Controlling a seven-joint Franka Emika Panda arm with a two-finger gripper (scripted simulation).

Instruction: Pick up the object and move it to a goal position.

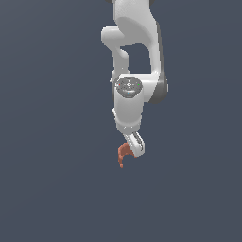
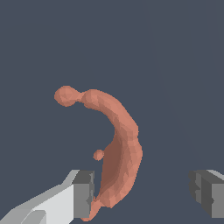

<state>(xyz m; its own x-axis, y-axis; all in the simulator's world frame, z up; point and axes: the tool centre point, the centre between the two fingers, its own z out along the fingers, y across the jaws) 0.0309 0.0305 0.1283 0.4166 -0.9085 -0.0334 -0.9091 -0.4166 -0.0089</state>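
The object (image 2: 120, 148) is a reddish-orange curved lump with a round knob at one end and a small nub on its side. In the wrist view it lies between my gripper's (image 2: 143, 192) two fingers, its lower end right against one grey pad (image 2: 84, 192), while the other pad (image 2: 204, 192) stands well apart from it. The jaws are wide open. In the exterior view the object (image 1: 123, 154) shows just below the white arm, at the tip of my gripper (image 1: 130, 151), partly covered by its white body.
A plain dark blue-grey surface (image 1: 56, 189) fills both views. The white arm (image 1: 134, 56) comes down from the top middle of the exterior view. Nothing else is in sight.
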